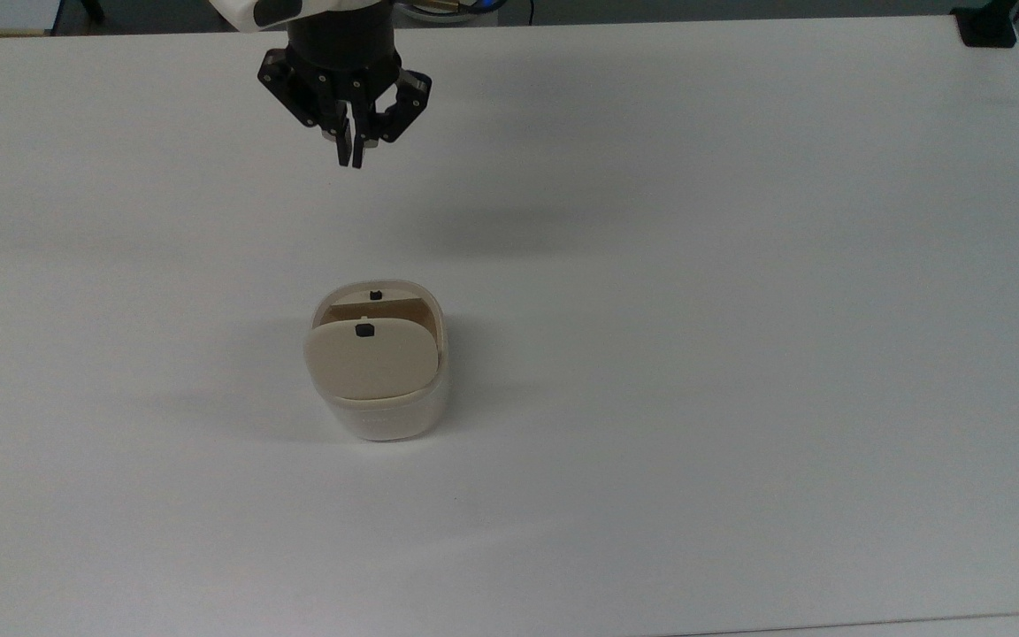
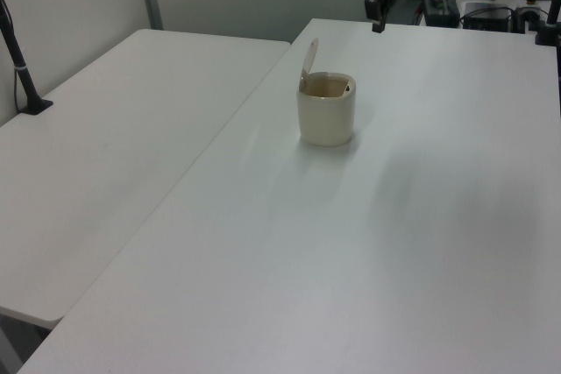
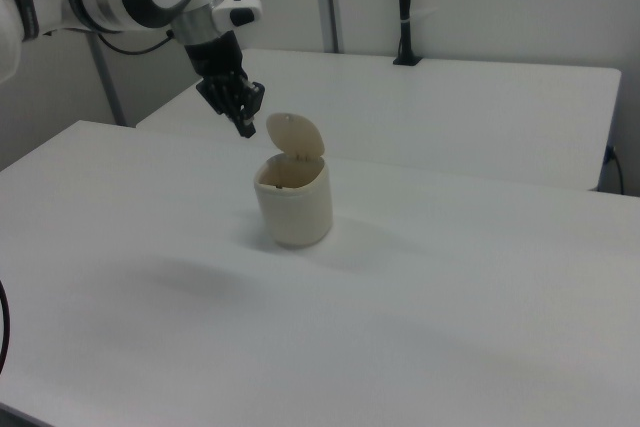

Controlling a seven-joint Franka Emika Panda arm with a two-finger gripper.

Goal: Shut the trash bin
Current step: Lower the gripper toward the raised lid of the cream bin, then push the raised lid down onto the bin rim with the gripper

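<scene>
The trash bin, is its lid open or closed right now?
Open. The trash bin has its lid standing up from the rim, and the inside shows.

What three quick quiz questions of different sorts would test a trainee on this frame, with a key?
1. True or false: the lid of the trash bin stands raised.
2. The gripper is: A) pressing on the lid, B) in the air, apart from the bin, C) inside the bin.
3. Fill in: the gripper's fingers are ____ (spread wide / close together).

Key: 1 true, the lid stands up from the rim in the left and right views. 2 B, it hangs well clear of the bin, toward the top view's upper edge, above the white table. 3 close together, holding nothing.
</scene>
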